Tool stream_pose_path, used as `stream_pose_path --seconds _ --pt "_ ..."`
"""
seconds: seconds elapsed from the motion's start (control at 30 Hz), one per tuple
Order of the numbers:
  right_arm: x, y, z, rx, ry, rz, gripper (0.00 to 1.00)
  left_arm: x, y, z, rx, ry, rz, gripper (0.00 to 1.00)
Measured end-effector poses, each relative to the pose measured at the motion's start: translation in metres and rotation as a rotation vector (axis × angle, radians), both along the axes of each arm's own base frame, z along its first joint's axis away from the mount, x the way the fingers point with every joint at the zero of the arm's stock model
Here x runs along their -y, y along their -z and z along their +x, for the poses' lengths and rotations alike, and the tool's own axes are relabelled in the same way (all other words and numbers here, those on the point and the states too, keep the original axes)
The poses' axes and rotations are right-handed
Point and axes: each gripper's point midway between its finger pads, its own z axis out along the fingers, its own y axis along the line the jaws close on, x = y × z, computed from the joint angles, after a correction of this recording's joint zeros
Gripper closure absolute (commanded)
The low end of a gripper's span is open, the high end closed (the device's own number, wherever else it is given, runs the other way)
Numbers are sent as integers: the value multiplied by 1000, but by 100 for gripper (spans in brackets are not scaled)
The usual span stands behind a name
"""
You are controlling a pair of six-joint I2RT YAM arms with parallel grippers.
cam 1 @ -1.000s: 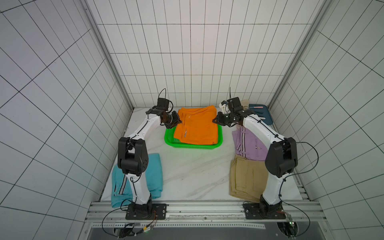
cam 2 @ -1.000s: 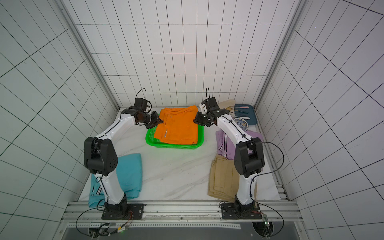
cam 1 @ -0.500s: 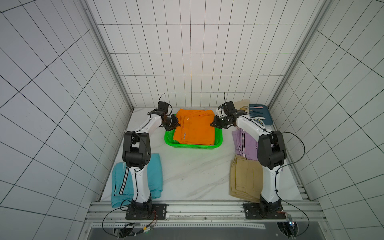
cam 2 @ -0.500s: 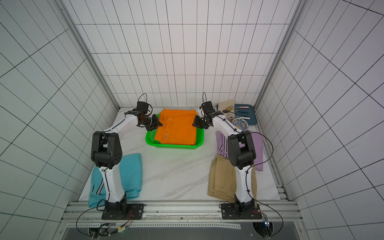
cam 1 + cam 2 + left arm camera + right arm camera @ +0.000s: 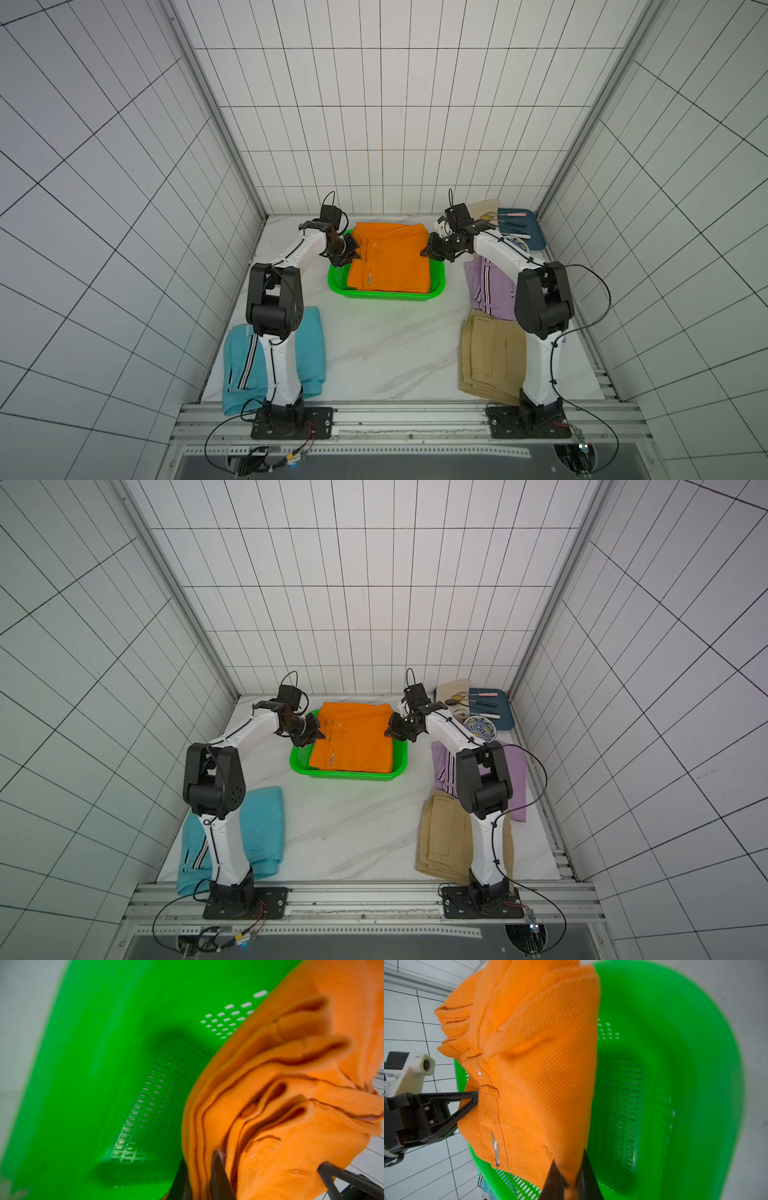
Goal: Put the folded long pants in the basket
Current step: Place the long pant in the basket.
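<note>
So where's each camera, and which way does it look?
Both top views: high up front, looking down at the table; left arm, right arm show.
Left wrist: on left arm, facing orange pants and basket; left claw tips show.
Right wrist: on right arm, facing them too; right claw and left claw show.
All share pants and basket.

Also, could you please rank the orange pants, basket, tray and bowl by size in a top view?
Largest: orange pants and basket, about alike; the pants hide much of it.
Then: tray.
Smallest: bowl.
</note>
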Motion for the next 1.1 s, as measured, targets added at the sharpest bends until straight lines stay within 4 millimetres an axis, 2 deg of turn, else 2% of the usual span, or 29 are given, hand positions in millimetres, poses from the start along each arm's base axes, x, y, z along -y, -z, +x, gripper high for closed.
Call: stream_pose_path --seconds 0.17,0.27,0.4,0.53,0.8,0.87,1.1 --pt "3 -22 -19 -39 -3 -47 100 5 -53 -16 52 11 49 100" --pt "0 -31 -29 -43 -16 -58 100 -3 -64 -27 36 -2 77 100" --pt "-4 -23 -42 -80 -32 -83 100 -9 -47 -41 -58 -4 100 100" --pt "-8 -9 -50 -98 -44 -127 100 -12 -24 -44 -130 1 114 100" --pt "2 65 -46 -176 -47 -293 100 -12 40 -32 -228 31 108 100" --pt "2 61 -41 -152 -51 -301 100 -12 42 -23 -195 32 101 100" --pt "7 66 -19 -70 -72 -351 100 -7 50 -4 -85 42 49 100"
